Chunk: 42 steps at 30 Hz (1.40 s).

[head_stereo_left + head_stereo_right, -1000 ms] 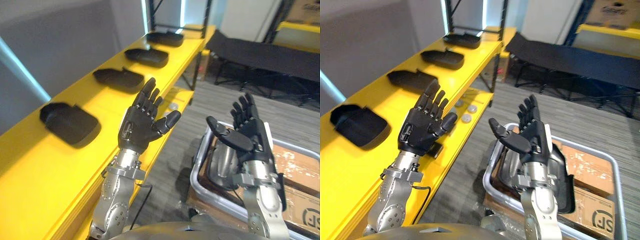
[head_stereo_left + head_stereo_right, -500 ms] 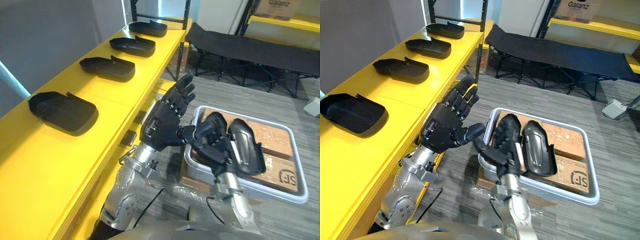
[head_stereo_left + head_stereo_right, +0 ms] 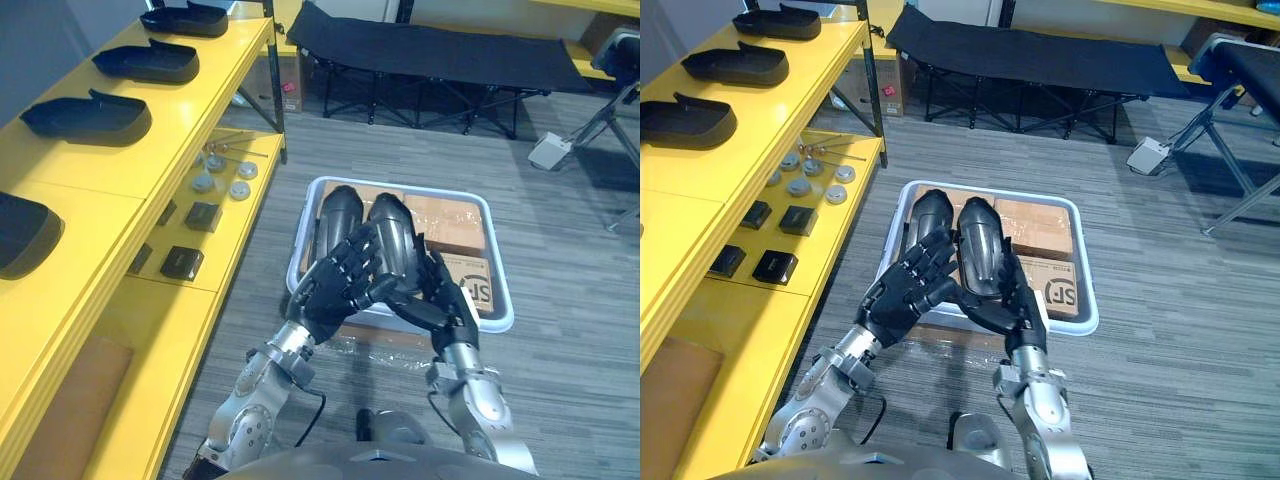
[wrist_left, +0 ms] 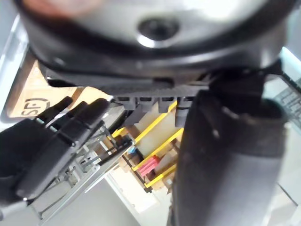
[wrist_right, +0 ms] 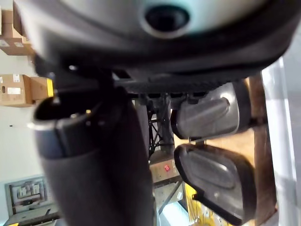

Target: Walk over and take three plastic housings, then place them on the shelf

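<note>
Yellow shelf (image 3: 180, 110) along the left eye view's left side carries 4 black shelf housings (image 3: 87, 115), the nearest cut off at the view's edge. On the floor (image 3: 560, 250), a white tray (image 3: 420, 184) holds 2 dark tray housings (image 3: 400, 225) side by side on cardboard (image 3: 445, 225), toward its left edge. The left robot hand (image 3: 340, 285) and right robot hand (image 3: 445, 300) hover above the tray's near edge, fingers straight and spread, holding nothing.

In the right eye view the 2 hands overlap and cover the tray housings' near ends. No 3rd piece lies beneath them.

The left wrist view shows that hand's fingers extended; past them a cardboard box and yellow shelves are visible.

The right wrist view shows both tray housings past straight, empty fingers, close to the tray's rim.

The step looks like a reach into the tray. I would part the hands, lower 1 onto the nearer housing and curl the fingers under its rim. The glossy curved shell would likely slip from a shallow pinch.
</note>
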Available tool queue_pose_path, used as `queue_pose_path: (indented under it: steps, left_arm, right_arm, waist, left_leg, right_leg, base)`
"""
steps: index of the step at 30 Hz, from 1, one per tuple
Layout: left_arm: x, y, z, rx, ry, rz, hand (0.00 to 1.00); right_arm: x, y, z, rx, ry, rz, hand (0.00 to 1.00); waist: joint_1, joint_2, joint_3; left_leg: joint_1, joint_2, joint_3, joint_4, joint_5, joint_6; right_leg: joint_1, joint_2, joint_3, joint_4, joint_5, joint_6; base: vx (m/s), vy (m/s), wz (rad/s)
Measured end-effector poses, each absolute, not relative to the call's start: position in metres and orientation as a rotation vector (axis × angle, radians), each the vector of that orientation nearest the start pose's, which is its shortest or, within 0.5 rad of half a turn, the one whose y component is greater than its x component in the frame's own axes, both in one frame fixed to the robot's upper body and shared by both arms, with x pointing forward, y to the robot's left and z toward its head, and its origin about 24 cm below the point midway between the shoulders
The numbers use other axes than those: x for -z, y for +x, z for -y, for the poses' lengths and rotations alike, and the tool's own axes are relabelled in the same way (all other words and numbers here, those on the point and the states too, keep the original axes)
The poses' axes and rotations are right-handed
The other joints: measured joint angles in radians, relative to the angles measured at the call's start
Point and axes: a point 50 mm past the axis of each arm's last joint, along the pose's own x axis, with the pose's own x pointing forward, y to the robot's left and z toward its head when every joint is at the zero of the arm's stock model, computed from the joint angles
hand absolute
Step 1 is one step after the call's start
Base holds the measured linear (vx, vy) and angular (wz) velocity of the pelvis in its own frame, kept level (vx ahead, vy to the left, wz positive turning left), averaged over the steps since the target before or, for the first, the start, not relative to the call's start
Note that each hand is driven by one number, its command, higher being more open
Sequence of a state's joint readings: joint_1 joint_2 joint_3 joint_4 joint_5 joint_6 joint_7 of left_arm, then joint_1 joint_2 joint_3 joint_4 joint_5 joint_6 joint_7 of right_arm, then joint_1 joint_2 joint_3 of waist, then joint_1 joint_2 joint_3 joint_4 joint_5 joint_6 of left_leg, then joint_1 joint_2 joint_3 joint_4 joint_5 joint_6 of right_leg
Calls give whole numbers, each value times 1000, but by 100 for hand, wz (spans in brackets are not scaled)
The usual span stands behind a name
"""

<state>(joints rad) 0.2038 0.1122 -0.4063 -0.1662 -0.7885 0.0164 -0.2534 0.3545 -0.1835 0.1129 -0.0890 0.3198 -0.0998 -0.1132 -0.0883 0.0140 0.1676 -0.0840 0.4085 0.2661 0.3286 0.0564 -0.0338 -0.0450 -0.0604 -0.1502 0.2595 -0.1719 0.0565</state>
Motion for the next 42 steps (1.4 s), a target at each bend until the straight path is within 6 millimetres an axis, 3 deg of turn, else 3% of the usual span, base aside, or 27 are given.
queue_pose_path:
  steps: [1, 2, 5, 7, 8, 9, 13, 17, 19, 23, 26, 28, 32, 38, 42]
  left_arm:
    - [-38, 192, -71, 574, -771, -104, 100]
    - [-40, 193, -71, 576, -777, -83, 100]
    - [-43, 195, -74, 550, -784, -40, 100]
    - [-44, 196, -77, 541, -785, -33, 100]
    - [-43, 197, -77, 540, -782, -34, 100]
    - [-42, 196, -80, 538, -767, -41, 100]
    - [-40, 196, -85, 541, -724, -49, 100]
    - [-42, 204, -99, 499, -700, -37, 100]
    - [-46, 209, -104, 507, -664, -26, 100]
    - [-56, 221, -106, 547, -614, -6, 100]
    - [-59, 225, -105, 558, -601, -7, 100]
    - [-59, 225, -106, 558, -595, -10, 100]
    - [-50, 232, -106, 544, -591, -43, 100]
    - [-37, 245, -109, 489, -627, -69, 100]
    - [-26, 246, -111, 437, -650, -106, 100]
  right_arm:
    - [1, 174, 186, 112, 128, -183, 100]
    - [-1, 176, 189, 106, 110, -175, 100]
    - [-6, 185, 187, 65, 94, -146, 100]
    - [-7, 190, 185, 65, 33, -132, 100]
    - [-6, 192, 184, 74, 15, -132, 100]
    - [0, 196, 184, 121, 11, -153, 100]
    - [16, 195, 198, 311, 24, -214, 100]
    - [18, 219, 241, 570, -38, -217, 100]
    - [3, 238, 261, 672, -54, -169, 100]
    - [-67, 286, 310, 866, -113, 40, 100]
    - [-114, 307, 336, 909, -174, 145, 100]
    - [-131, 315, 346, 925, -198, 162, 100]
    - [-146, 327, 367, 975, -239, 83, 100]
    - [-179, 328, 397, 1032, -198, 4, 100]
    - [-190, 334, 396, 995, -164, -68, 100]
  waist:
    - [5, 14, -3]
    - [12, 26, -6]
    - [35, 43, -16]
    - [31, 54, -23]
    - [31, 49, -20]
    - [39, 27, -10]
    - [46, 7, -4]
    - [62, -4, 21]
    - [77, -14, 53]
    - [106, -14, 155]
    - [122, -1, 216]
    - [141, 9, 233]
    - [178, 49, 255]
    - [233, 95, 295]
    - [261, 108, 312]
  left_leg:
    - [-4, -28, -21, 11, -24, -20]
    - [-4, -90, -66, 13, -73, -27]
    - [13, -211, -114, -64, -159, -9]
    - [35, -213, -110, -148, -172, -30]
    - [35, -214, -109, -164, -177, -54]
    - [35, -229, -102, -161, -174, -60]
    - [22, -277, -113, -150, -178, -55]
    - [-73, -314, -134, -59, -199, -31]
    - [-124, -313, -144, -13, -210, -29]
    - [-237, -312, -183, 83, -222, -26]
    - [-279, -310, -213, 113, -222, -25]
    - [-303, -309, -223, 121, -222, -25]
    - [-343, -313, -258, 136, -222, -24]
    - [-426, -329, -299, 182, -222, -11]
    - [-476, -343, -306, 206, -218, 2]
  right_leg:
    - [6, 1, 26, -37, 26, -7]
    - [3, -3, 61, -70, 57, -12]
    - [-34, -1, 122, -138, 132, -4]
    - [-64, 10, 127, -148, 152, 11]
    - [-68, 10, 128, -160, 166, 20]
    - [-66, -3, 126, -179, 189, 32]
    - [-36, -62, 102, -236, 219, 65]
    - [-50, -104, 75, -292, 272, 80]
    - [-63, -105, 65, -316, 298, 78]
    - [-104, -97, 23, -335, 325, 60]
    - [-117, -92, -12, -336, 333, 61]
    - [-133, -89, -23, -335, 346, 67]
    - [-146, -86, -104, -336, 375, 58]
    - [-184, -98, -145, -330, 388, 64]
    - [-222, -112, -165, -313, 390, 67]
  base:
    - [-23, -52, -51]
    - [-1, 22, -62]
    - [-29, 80, -76]
    - [-57, 111, -24]
    - [-67, 121, -17]
    - [-69, 126, -13]
    - [-71, 159, 13]
    - [-95, 146, 17]
    - [-122, 69, 15]
    - [-153, 17, 18]
    - [-108, -16, 19]
    - [-54, -23, 13]
    - [-26, -20, 16]
    - [-62, 55, 19]
    - [-76, 57, 10]
